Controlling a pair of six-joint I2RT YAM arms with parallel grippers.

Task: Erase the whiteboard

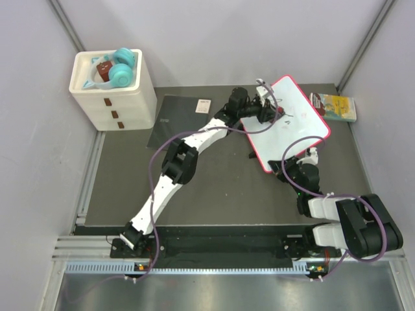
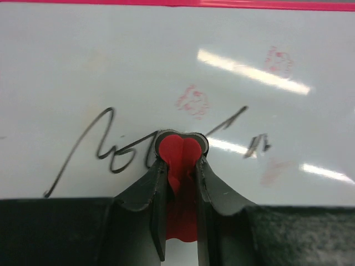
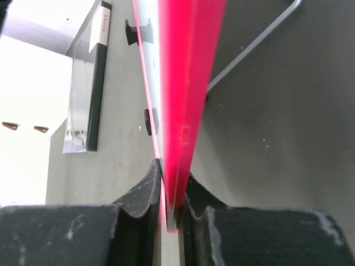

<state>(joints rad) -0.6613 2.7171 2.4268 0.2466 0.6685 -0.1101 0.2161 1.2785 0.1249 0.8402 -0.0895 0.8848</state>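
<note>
the whiteboard [image 1: 301, 110] sits in the upper right of the top view, lifted off the dark tabletop [image 1: 214, 188] and tilted, its thin pink-red frame running all round. the right tool [image 3: 171, 188] is closed tight on the board's frame at its lower edge, one finger on each face. in the right wrist view the board runs edge-on up the middle of the frame, with two small black feet showing on its left side.

the left tool [image 2: 180, 158] is nearly closed around a red heart-shaped piece [image 2: 178, 145], whose rounded top presses against the white surface. a dark marker scribble [image 2: 105, 152] crosses the board to either side of that piece. it looks like looping handwriting, but no word can be made out. faint reddish stamp-like marks [image 2: 193, 102] lie above it, also unreadable.

a flat black notebook [image 1: 178, 120] lies on the tabletop left of the board, with a small white label near its upper right corner. the print on it is too small to read. a yellow-green book [image 1: 334, 107] lies just beyond the board's upper right corner, its cover text illegible. a white drawer box [image 1: 113, 97] stands at upper left with teal headphones [image 1: 122, 68] on top.
</note>
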